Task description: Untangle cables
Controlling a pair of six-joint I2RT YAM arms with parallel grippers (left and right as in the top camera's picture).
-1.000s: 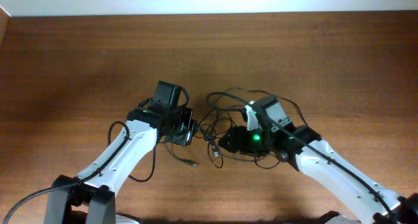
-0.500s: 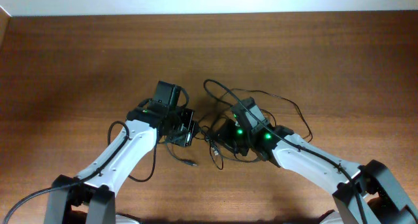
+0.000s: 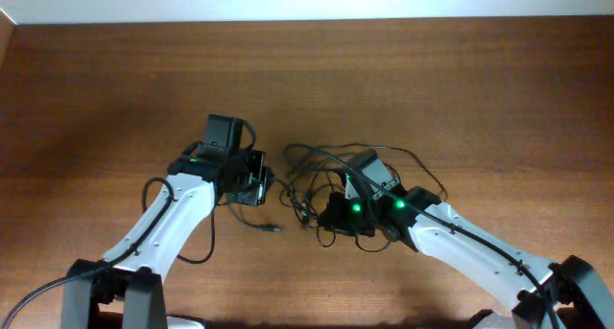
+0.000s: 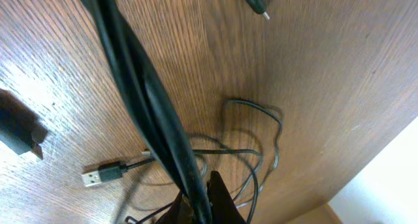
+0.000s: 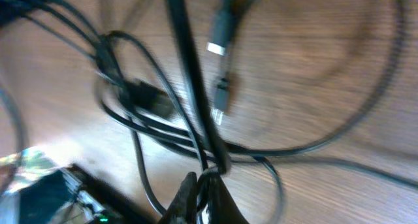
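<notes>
The cables are thin black wires tangled in loops at the table's middle, between my two grippers. My left gripper sits at the tangle's left edge, shut on a black cable that runs up out of its jaws. A USB plug with a silver tip lies to the front right of it. My right gripper is at the tangle's lower right, shut on a black strand where several loops cross. A silver-tipped plug lies just beyond it.
A loose cable end with a small plug trails toward the front of the wooden table. The left arm's own thicker cable loops beside its forearm. A pale wall edge runs along the back.
My right gripper has closed on a strand and shifted slightly toward the front left. My left gripper has pulled left with its cable, drawing the tangle leftward.
</notes>
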